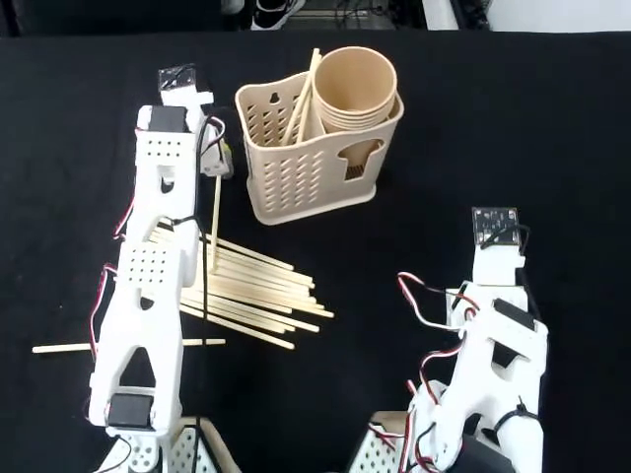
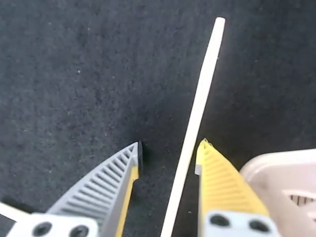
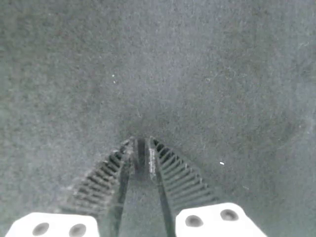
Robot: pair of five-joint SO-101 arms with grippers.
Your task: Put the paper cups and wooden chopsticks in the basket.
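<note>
The cream slotted basket (image 1: 296,182) stands at the back centre with a stack of paper cups (image 1: 355,84) and a few wooden chopsticks (image 1: 304,99) inside. A loose pile of chopsticks (image 1: 256,291) lies on the black table in front of it. My left gripper (image 1: 215,163) hangs just left of the basket. Its jaws (image 2: 170,148) are open, and one chopstick (image 2: 200,94) runs between them, against the yellow finger (image 2: 217,182) and apart from the grey finger (image 2: 118,177). That chopstick (image 1: 214,222) slants down onto the pile. My right gripper (image 3: 140,153) is shut over bare cloth.
A single chopstick (image 1: 69,348) lies apart at the front left, with a short piece (image 1: 204,342) showing past the left arm. The right arm (image 1: 493,335) stays at the front right, away from the basket. The basket corner (image 2: 291,187) is close beside the yellow finger.
</note>
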